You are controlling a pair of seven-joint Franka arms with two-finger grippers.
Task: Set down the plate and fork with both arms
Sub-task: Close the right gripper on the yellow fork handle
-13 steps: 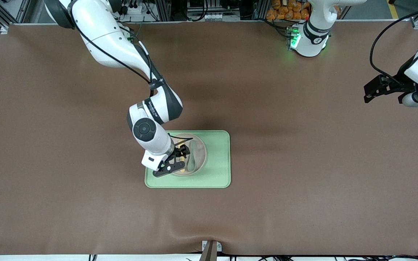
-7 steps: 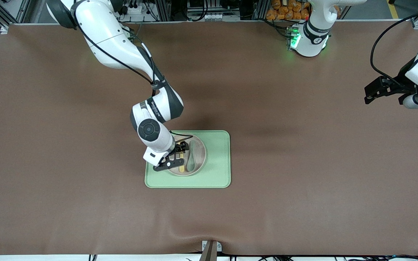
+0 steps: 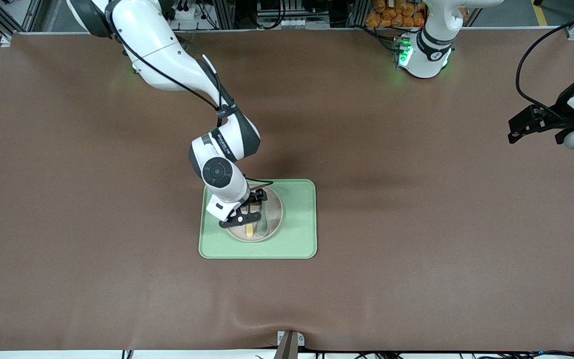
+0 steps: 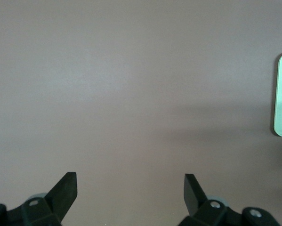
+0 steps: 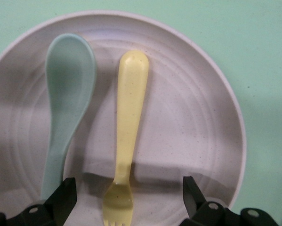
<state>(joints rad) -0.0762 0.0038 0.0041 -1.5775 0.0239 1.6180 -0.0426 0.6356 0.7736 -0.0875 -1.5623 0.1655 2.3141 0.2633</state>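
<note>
I have the right gripper low over the plate at frame centre, jaws spread wide and holding nothing. The fork lies on the plate between the fingers, beside the spoon. I judge this the approach to the fork pick; next I need to descend straight, straddle the handle, then close without catching the spoon. The plate sits on the tray. Farther up at the frame's right edge, the left gripper waits above bare table, open and empty. Count: one plate, one fork, one spoon, one tray, two arms.
</note>
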